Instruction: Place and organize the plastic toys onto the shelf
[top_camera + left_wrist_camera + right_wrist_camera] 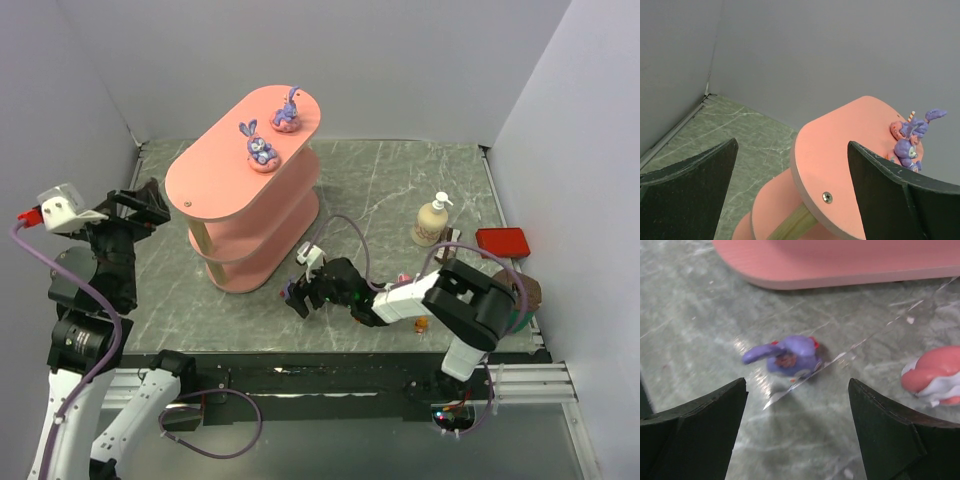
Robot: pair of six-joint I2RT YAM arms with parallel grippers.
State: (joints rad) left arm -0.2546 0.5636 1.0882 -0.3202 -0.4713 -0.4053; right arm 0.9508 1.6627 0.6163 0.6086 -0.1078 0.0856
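Observation:
The salmon-pink three-tier shelf [240,200] stands mid-table. Two purple bunnies [260,148] [287,112] sit on its top board; they also show in the left wrist view [910,142]. My left gripper [140,205] is open and empty, raised left of the shelf's top board [850,140]. My right gripper [298,292] is open and empty, low over the table in front of the shelf's bottom board [840,265]. Just ahead of its fingers a small purple toy [787,357] lies on its side. A pink-and-white egg-like toy [935,375] sits to its right.
A cream pump bottle [432,220] and a flat red box [502,241] stand at the right. A tiny orange toy [422,324] lies by the right arm near the front edge. Grey walls close in the table on three sides.

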